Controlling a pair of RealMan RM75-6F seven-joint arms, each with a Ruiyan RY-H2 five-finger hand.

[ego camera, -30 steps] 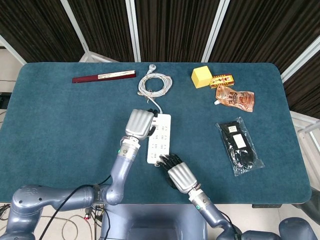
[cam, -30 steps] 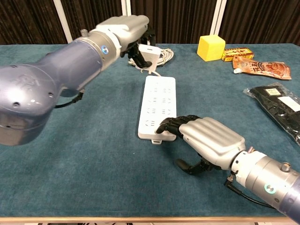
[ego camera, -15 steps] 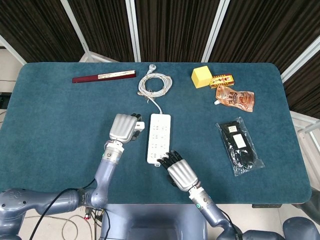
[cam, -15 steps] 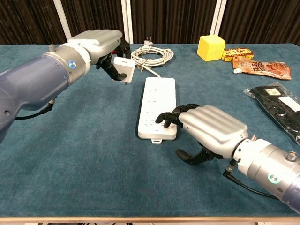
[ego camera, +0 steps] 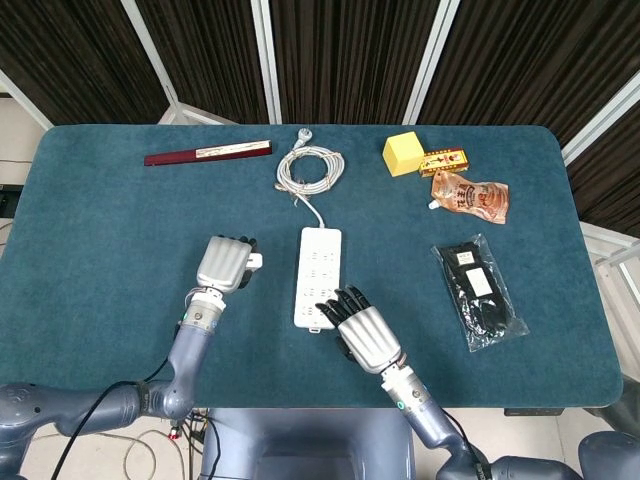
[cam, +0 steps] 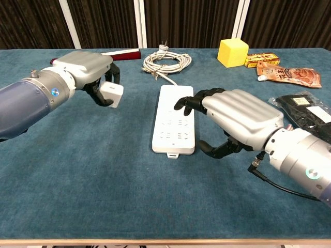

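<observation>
Gripping a small white plug adapter (cam: 111,94), the left hand (cam: 85,72) has moved leftward and toward the table's near edge since a second ago, when it hung at the far end of the white power strip (cam: 175,118); adapter now well left of the strip, above the blue cloth (ego camera: 120,230). Strip unmoved, its coiled cable (ego camera: 310,167) behind it. Right hand (cam: 239,116) has lifted from the strip's near end; it now hovers over the strip's right edge, fingers (cam: 187,102) spread, grasping nothing. Far right: yellow block (ego camera: 403,153), printed carton (ego camera: 444,161) and orange pouch (ego camera: 472,195), lettering too small to read.
</observation>
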